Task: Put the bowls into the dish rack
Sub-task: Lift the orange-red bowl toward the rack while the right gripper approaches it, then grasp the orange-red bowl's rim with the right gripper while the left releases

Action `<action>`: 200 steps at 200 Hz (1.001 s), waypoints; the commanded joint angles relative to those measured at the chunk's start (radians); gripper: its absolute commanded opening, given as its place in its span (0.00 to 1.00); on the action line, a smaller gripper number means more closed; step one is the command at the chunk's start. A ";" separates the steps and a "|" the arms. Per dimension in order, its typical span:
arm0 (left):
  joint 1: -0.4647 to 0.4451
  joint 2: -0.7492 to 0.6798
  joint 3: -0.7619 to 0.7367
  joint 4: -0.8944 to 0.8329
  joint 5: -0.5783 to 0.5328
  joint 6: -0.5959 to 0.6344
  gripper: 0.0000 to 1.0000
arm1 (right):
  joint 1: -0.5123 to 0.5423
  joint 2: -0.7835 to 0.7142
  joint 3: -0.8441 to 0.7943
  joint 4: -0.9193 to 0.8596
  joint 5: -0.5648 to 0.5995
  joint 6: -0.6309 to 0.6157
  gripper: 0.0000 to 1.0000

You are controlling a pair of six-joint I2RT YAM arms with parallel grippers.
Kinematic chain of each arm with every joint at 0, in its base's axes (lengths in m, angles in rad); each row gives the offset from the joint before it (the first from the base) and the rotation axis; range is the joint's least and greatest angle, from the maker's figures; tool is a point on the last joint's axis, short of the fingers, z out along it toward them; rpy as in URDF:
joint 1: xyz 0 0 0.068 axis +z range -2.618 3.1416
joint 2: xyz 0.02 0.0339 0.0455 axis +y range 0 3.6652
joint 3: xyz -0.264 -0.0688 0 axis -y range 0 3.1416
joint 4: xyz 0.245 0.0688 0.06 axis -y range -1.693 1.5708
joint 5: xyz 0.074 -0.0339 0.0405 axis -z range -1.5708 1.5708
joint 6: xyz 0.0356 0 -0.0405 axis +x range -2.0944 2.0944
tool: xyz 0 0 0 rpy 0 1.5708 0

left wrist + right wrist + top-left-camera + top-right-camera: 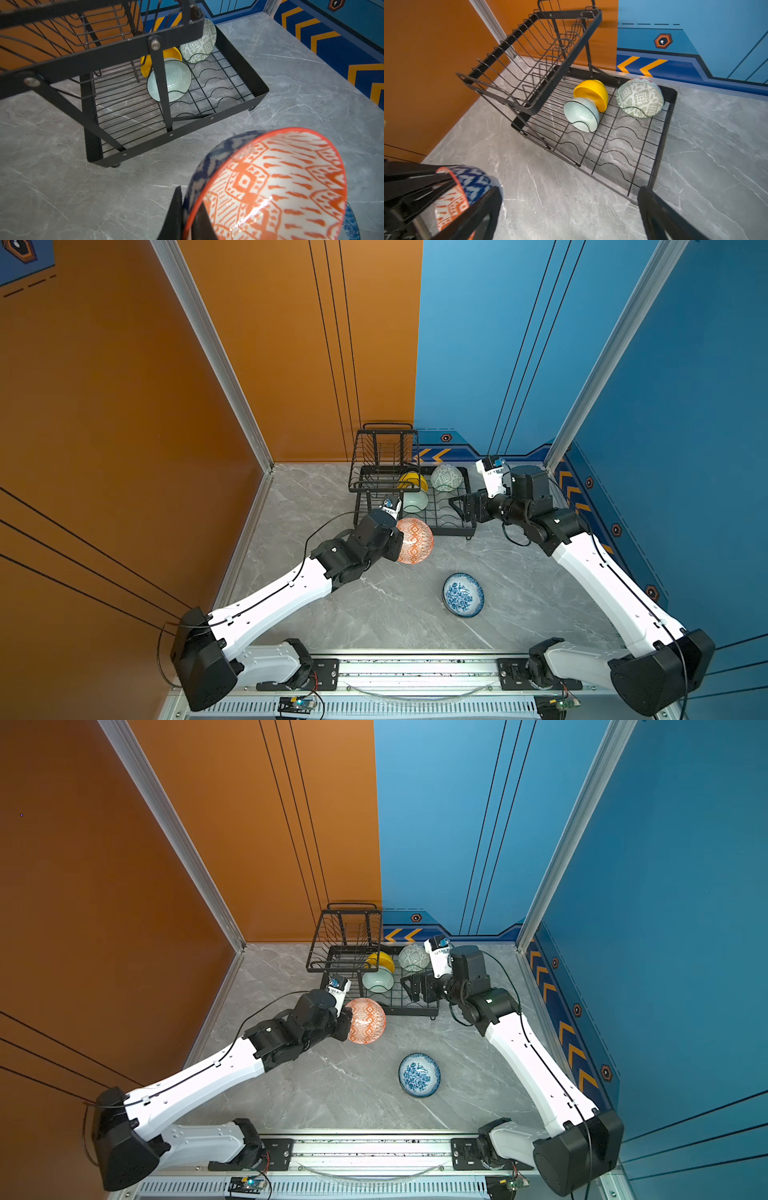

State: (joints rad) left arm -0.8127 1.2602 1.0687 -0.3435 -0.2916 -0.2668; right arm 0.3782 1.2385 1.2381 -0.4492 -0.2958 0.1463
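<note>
You're clamping the orange diamond-patterned bowl (415, 541) by its rim in the left tool (190, 212), right tool (463, 509) gaping empty; thin grip risking slipping near the dish rack (245, 68)

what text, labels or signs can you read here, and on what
No words or numbers are legible.
Dark print on the right arm's white camera mount: too blurred to read.
Print on the left arm's mount: same.
Signs: orange chevrons and a hexagon badge on the blue wall.

No legible text or signs
</note>
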 commanded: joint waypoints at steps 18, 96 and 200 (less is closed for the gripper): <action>-0.018 0.079 0.117 0.080 0.018 0.054 0.00 | 0.072 -0.026 -0.045 -0.009 -0.062 0.041 1.00; -0.025 0.139 0.186 0.109 0.052 0.072 0.00 | 0.103 0.004 -0.086 0.015 -0.055 0.065 0.91; -0.006 0.143 0.167 0.129 0.062 0.058 0.00 | 0.161 0.093 -0.108 0.081 -0.074 0.110 0.81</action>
State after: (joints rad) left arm -0.8257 1.4021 1.2114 -0.2821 -0.2573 -0.2054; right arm 0.5308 1.3201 1.1446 -0.4191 -0.3500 0.2337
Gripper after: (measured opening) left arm 0.090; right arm 0.835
